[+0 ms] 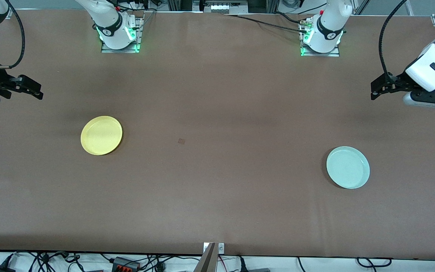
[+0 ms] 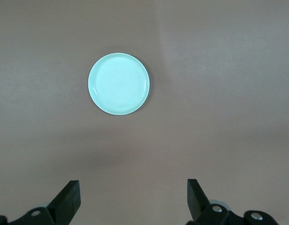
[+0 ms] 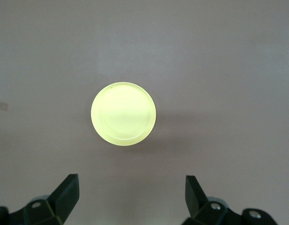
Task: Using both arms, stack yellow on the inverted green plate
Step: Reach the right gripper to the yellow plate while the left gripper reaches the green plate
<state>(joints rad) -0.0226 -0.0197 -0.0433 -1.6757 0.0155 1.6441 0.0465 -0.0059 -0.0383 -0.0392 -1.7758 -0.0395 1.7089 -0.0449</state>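
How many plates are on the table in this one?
2. The yellow plate lies toward the right arm's end; the green plate lies toward the left arm's end, nearer the front camera. Nothing seems hidden.

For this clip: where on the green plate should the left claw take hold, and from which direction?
Probably the rim. The green plate lies flat and hollow side up on the table, so the raised rim is its only edge thin enough to pinch. The left claw, open, hangs over the table's left-arm end; coming down on the rim part toward that end looks shortest, one finger inside, one outside.
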